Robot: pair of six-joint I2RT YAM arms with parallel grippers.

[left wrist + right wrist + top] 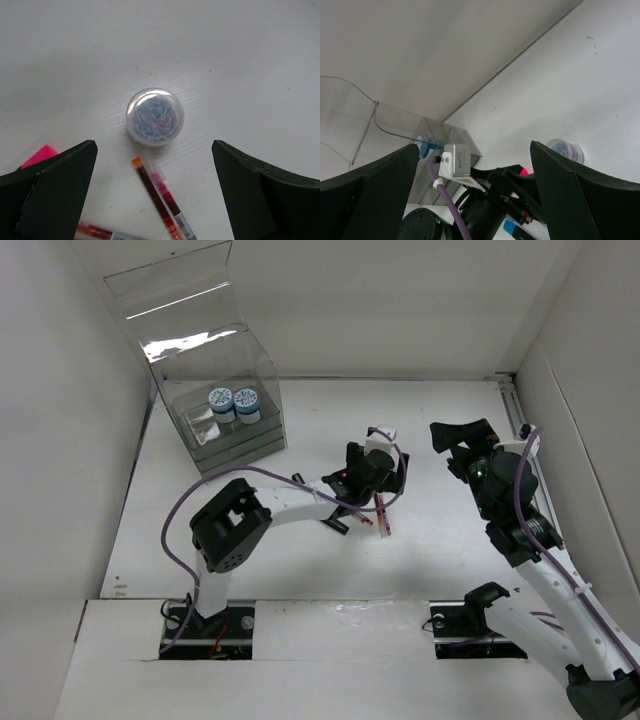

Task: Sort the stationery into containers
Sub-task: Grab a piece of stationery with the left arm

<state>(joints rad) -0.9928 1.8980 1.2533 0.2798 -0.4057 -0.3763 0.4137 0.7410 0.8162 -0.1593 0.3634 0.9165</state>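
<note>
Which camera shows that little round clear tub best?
The left wrist view: the round clear tub sits centred, seen from above, its contents visible. The right wrist view shows it small, from the side. In the top view I cannot find it.

White table, white walls

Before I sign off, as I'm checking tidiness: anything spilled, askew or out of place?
Nothing is spilled or damaged. There are only unsorted leftovers: a clear round tub and red pens lie loose on the table, while two rolls stand upright inside the organizer.
</note>
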